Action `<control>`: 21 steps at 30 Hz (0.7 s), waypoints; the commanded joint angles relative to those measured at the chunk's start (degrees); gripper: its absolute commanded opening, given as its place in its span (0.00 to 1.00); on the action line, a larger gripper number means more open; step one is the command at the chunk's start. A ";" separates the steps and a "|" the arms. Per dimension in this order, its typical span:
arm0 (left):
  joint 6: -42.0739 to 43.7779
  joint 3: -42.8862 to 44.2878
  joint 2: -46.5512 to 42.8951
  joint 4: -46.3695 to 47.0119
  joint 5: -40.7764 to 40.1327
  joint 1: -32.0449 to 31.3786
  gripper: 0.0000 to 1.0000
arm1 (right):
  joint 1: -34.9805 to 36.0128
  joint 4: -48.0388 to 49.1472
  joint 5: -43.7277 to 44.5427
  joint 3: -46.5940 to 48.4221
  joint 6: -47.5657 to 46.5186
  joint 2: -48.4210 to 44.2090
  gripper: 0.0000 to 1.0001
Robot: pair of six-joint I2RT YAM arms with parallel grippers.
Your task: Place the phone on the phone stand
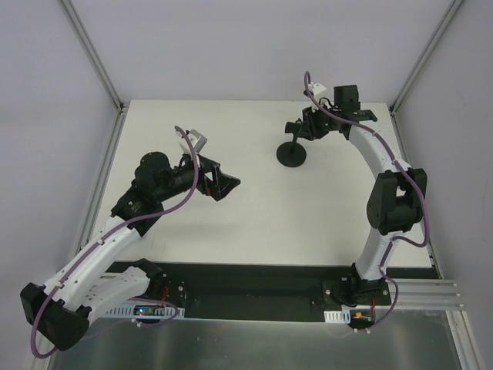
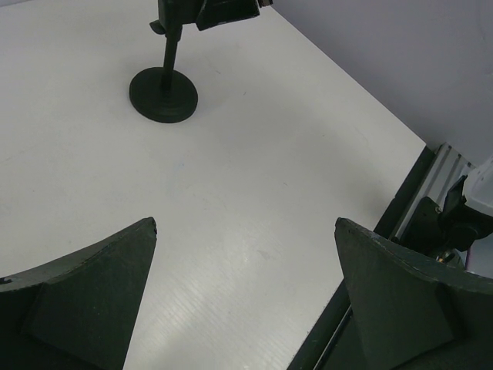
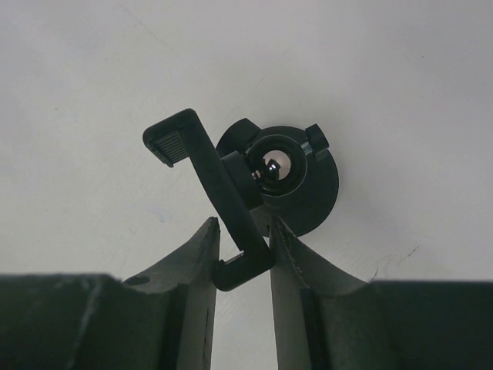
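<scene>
The phone is not in any view. The phone stand [image 1: 291,154] stands at the back right of the white table, a black disc base with a thin stem. My right gripper [image 1: 297,129] is above it, shut on the stand's clamp bar. In the right wrist view the bar [image 3: 219,193] lies between the jaws of the right gripper [image 3: 243,229], over the disc base [image 3: 316,189]. My left gripper [image 1: 223,183] is open and empty at mid-left. In the left wrist view the left gripper [image 2: 245,223] faces the stand [image 2: 163,94] across bare table.
Grey walls and aluminium frame rails [image 1: 98,69] enclose the table on three sides. A black strip [image 1: 254,277] runs along the near edge by the arm bases. The table's right edge and rail [image 2: 420,181] show in the left wrist view.
</scene>
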 commanded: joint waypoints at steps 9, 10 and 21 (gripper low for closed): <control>-0.37 2.31 1.00 0.63 -1.23 -0.39 0.98 | 5.40 -2.14 -0.20 -4.60 -1.94 -8.05 0.03; -0.37 2.31 1.18 0.55 -1.40 -0.39 0.98 | 5.49 -1.79 0.07 -5.56 -1.85 -8.84 0.04; 1.03 2.31 3.64 -0.42 -5.43 -0.22 0.99 | 5.49 5.67 5.78 -15.32 6.46 -16.04 0.99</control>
